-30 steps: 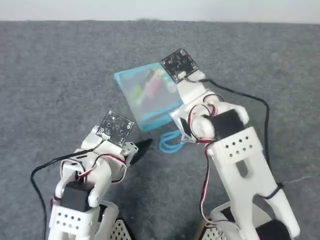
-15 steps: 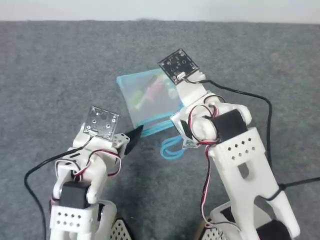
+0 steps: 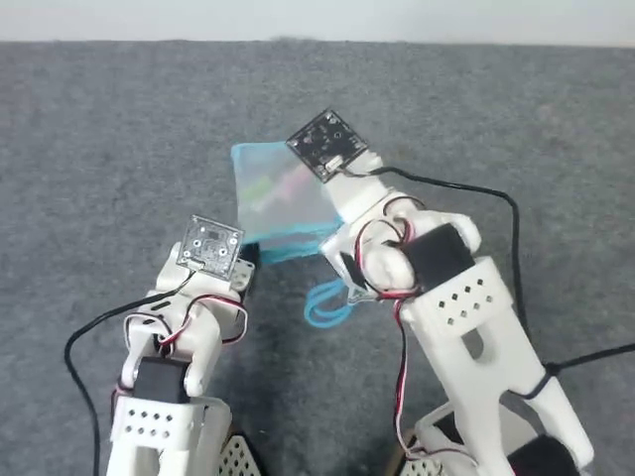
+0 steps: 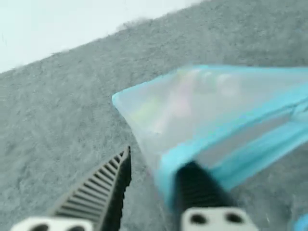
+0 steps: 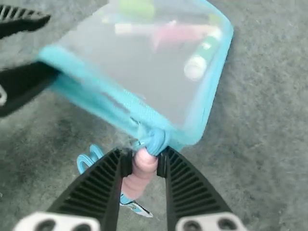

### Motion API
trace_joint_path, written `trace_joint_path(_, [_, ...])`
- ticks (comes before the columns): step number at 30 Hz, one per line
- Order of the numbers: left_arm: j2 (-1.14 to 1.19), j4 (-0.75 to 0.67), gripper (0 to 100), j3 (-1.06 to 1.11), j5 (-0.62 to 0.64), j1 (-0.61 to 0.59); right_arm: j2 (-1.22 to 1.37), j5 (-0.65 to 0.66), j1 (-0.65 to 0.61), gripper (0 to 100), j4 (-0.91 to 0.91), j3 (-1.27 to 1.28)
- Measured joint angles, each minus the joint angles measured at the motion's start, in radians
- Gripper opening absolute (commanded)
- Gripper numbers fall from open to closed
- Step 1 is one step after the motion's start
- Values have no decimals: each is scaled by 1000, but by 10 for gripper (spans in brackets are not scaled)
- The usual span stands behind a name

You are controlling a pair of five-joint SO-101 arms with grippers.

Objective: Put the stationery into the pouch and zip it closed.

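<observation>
"Where's the pouch [image 3: 266,193] sitting?"

"On the grey mat [image 3: 119,119], between both arms, stationery [image 5: 179,33] inside. The right gripper [image 5: 143,161] pinches the pink zip pull [image 5: 138,174] at its near right corner. The left gripper [image 4: 156,163] is closing at its near left corner."

One pouch [image 5: 144,77], perhaps three stationery pieces [image 5: 198,60] inside, one loop [image 3: 319,321]

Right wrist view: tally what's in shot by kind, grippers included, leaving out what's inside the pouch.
Clear blue-trimmed pouch: 1
Pink zip pull: 1
Blue strap loop: 1
Grippers: 2 (right gripper, left gripper)
Total: 5
</observation>
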Motion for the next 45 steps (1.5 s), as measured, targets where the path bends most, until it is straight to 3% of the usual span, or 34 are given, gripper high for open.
trace_joint_path(4, [0,-58,11,38,31,25,-66,15,-55,6,5,72])
trace_joint_path(15, [0,-60,10,41,77,106,-245,35,-245,6,-221,356])
trace_joint_path(25, [0,-23,10,40,91,138,-245,35,-295,8,-344,410])
trace_joint_path(27, [0,-20,10,40,104,138,-239,35,-296,50,-344,410])
trace_joint_path(33, [0,-17,10,40,112,114,-253,57,-307,381,-232,408])
trace_joint_path(39, [0,-15,10,38,112,91,-341,193,-296,352,-77,408])
trace_joint_path(45, [3,20,10,14,112,91,-462,308,-135,421,-66,479])
